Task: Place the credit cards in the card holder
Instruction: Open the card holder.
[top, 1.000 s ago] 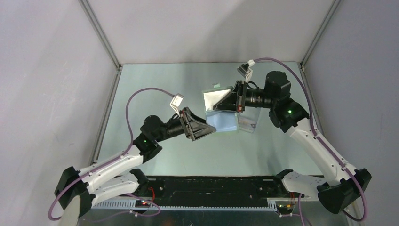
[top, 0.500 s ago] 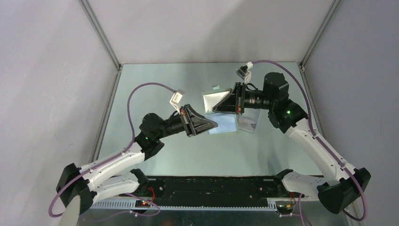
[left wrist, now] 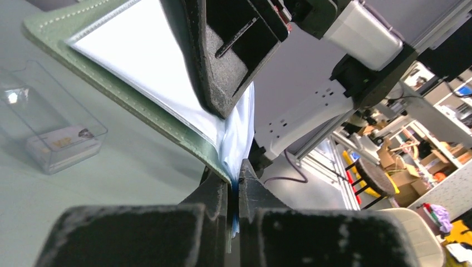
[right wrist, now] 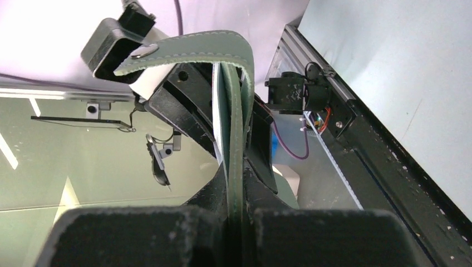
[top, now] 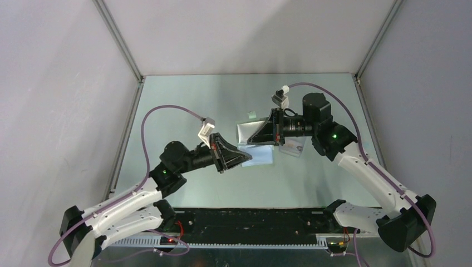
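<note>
— Where is the card holder, seen from above?
— The small flat grey folding card holder [top: 243, 130], light blue inside, hangs opened between my two tools above the table [top: 183, 105]. My right tool [top: 251, 141] is clamped on the grey flap. My left tool [top: 248, 160] is pinched shut on the near edge of the light-blue inner leaf. The clear plastic case [top: 293, 146] sits on the table just right of the holder.

— And from the left wrist?
— My left fingers are closed together on the lower corner of the pale blue leaf, right at their tips. The stitched grey-green cover runs up and away to the left, and the right tool's black fingers grip it from above. The thin, pale whitish credit cards [left wrist: 62, 146] lie inside the clear case, down on the table at the left, well apart from both tools.

— From the right wrist?
— The grey cover stands on edge between my right fingers, squeezed tight, with its top curling over to the left. The left tool shows dark just behind it.
</note>
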### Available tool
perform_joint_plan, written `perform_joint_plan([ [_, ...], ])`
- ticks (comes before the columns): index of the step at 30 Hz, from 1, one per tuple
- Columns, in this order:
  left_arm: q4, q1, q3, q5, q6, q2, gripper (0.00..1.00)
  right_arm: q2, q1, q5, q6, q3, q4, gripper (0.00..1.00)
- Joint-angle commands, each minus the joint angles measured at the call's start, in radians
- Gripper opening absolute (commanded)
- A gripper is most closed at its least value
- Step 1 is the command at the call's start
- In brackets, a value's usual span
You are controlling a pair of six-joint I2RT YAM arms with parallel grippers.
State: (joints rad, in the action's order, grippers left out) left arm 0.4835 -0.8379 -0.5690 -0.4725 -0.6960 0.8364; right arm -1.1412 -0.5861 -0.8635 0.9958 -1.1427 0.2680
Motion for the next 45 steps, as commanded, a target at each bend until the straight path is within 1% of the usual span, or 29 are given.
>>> perform_joint_plan([
  [1,-0.207,0.025,-0.033,0.046,0.17,-0.022,0.0,0.101,0.011,-0.119,0.002,0.009,0.057,0.02],
  [2,-0.215,0.026,-0.04,0.04,0.175,-0.018,0.0,0.106,0.012,-0.123,-0.005,0.01,0.069,0.05],
  [4,-0.235,0.025,-0.047,0.023,0.184,-0.012,0.0,0.108,0.011,-0.131,-0.029,0.012,0.101,0.17],
  [6,-0.242,0.026,-0.051,0.01,0.188,-0.01,0.0,0.108,0.013,-0.146,-0.045,0.011,0.118,0.22],
  [8,-0.245,0.026,-0.055,-0.002,0.188,-0.01,0.0,0.103,0.011,-0.164,-0.049,0.011,0.128,0.23],
  [11,-0.246,0.026,-0.06,-0.012,0.184,-0.014,0.0,0.096,0.011,-0.184,-0.053,0.012,0.122,0.22],
  [15,-0.247,0.026,-0.071,-0.025,0.175,-0.018,0.0,0.081,0.002,-0.182,-0.086,0.012,0.155,0.2],
  [17,-0.247,0.025,-0.075,-0.03,0.173,-0.019,0.0,0.07,-0.004,-0.181,-0.108,0.012,0.176,0.12],
  [18,-0.247,0.025,-0.076,-0.031,0.174,-0.02,0.0,0.067,-0.004,-0.181,-0.117,0.012,0.187,0.03],
  [19,-0.247,0.025,-0.077,-0.029,0.175,-0.022,0.0,0.065,-0.007,-0.181,-0.117,0.011,0.19,0.0],
  [24,-0.261,0.025,-0.068,0.008,0.193,-0.039,0.0,0.069,-0.015,-0.218,-0.104,0.011,0.162,0.0],
  [28,-0.297,0.026,-0.067,0.09,0.217,-0.047,0.0,0.065,-0.045,-0.244,-0.115,0.011,0.164,0.0],
  [33,-0.346,0.025,-0.081,0.163,0.248,-0.062,0.0,0.04,-0.099,-0.244,-0.155,0.013,0.215,0.0],
  [36,-0.384,0.025,-0.092,0.219,0.271,-0.081,0.0,0.033,-0.115,-0.242,-0.15,0.028,0.2,0.0],
  [39,-0.416,0.026,-0.096,0.238,0.29,-0.1,0.0,0.03,-0.11,-0.222,-0.156,0.039,0.201,0.0],
  [43,-0.437,0.025,-0.089,0.236,0.292,-0.129,0.0,0.012,-0.064,-0.193,-0.176,0.041,0.234,0.0],
  [45,-0.445,0.026,-0.08,0.223,0.283,-0.146,0.0,0.0,-0.038,-0.184,-0.183,0.041,0.243,0.03],
])
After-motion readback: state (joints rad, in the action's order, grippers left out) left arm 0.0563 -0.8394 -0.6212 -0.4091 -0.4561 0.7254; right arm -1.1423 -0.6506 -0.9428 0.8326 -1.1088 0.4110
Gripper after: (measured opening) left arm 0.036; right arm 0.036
